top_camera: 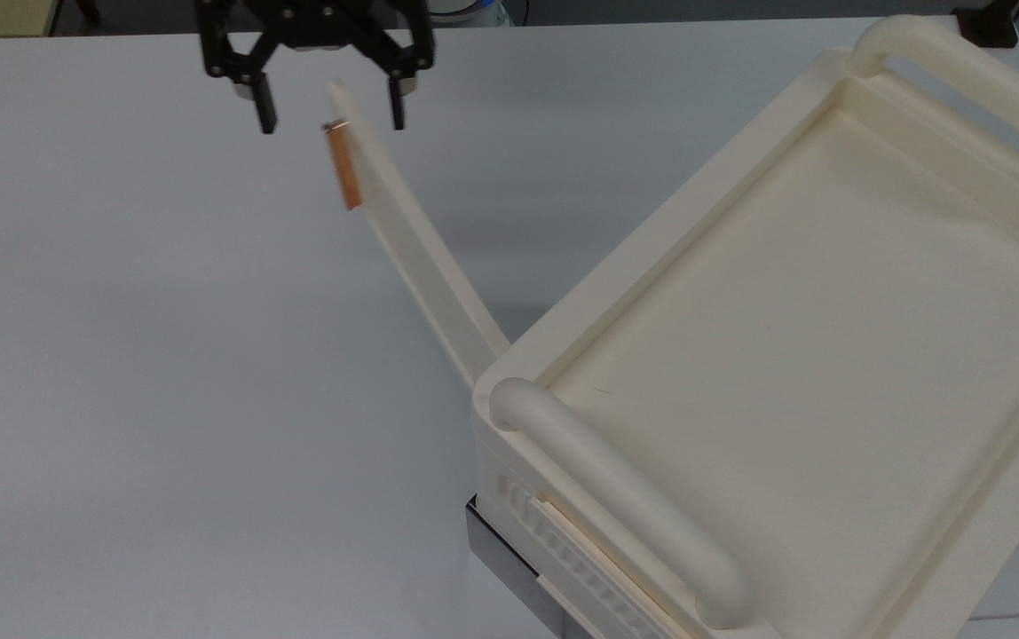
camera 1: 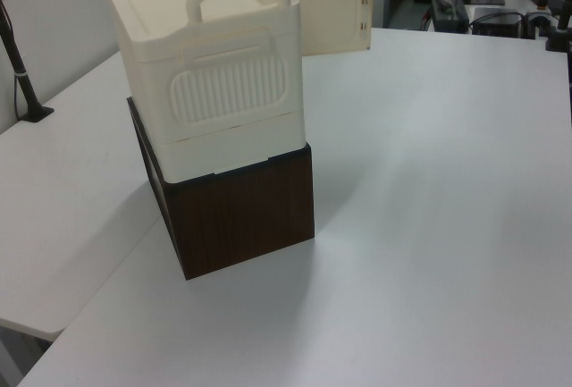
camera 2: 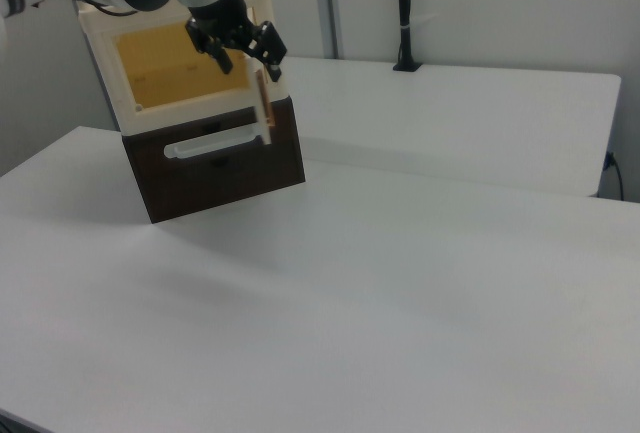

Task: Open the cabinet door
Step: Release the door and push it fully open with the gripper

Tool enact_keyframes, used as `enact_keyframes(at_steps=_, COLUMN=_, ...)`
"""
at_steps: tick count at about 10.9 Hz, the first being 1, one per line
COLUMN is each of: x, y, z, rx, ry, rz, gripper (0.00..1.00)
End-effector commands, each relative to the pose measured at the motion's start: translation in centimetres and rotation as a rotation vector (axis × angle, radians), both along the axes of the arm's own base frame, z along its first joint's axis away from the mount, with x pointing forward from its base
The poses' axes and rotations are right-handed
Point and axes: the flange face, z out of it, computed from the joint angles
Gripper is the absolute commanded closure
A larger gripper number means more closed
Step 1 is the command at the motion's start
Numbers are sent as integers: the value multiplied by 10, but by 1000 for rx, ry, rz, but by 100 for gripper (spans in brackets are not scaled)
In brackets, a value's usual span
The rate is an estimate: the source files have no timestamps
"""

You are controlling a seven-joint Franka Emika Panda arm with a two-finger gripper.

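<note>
The claw [top_camera: 329, 111] is spread wide, gripping nothing, straddling the free end of the cabinet door [top_camera: 416, 266]. The door runs away from the claw back to its hinge on the cabinet [top_camera: 793, 355], copper handle [top_camera: 343, 169] just below the fingertips.

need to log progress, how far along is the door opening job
Done: the thin cream cabinet door with its small copper bar handle already stands swung well out from the cream cabinet, and the right view shows the yellowish interior exposed. In hand: the black two-finger gripper is open, its fingers straddling the door's free edge without clamping it. Left: a good deal more swing, then withdrawing the arm.
</note>
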Motion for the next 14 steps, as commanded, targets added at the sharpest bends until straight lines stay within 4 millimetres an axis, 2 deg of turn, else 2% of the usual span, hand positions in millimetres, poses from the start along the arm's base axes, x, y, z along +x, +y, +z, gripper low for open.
enact_keyframes(at_steps=1, x=-4, y=-48, z=1, rx=-48, ry=-14, rz=-64, gripper=0)
enact_keyframes(at_steps=2, x=-12, y=-54, z=12, rx=-51, ry=-21, rz=-78, gripper=0)
enact_keyframes(at_steps=4, x=-50, y=-85, z=41, rx=-63, ry=47, rz=-139, gripper=0)
enact_keyframes(at_steps=5, x=-64, y=-89, z=52, rx=-60, ry=74, rz=-148, gripper=0)
enact_keyframes(at_steps=6, x=-68, y=-81, z=52, rx=-57, ry=101, rz=-142, gripper=0)
enact_keyframes(at_steps=8, x=-72, y=-48, z=41, rx=-49, ry=205, rz=-100, gripper=0)
enact_keyframes(at_steps=9, x=-83, y=-32, z=40, rx=-45, ry=266, rz=-88, gripper=0)
enact_keyframes(at_steps=11, x=-105, y=14, z=26, rx=-111, ry=341, rz=-105, gripper=0)
enact_keyframes(at_steps=12, x=-112, y=20, z=17, rx=-108, ry=355, rz=-127, gripper=0)
enact_keyframes(at_steps=14, x=-103, y=21, z=6, rx=-104, ry=319, rz=-117, gripper=0)
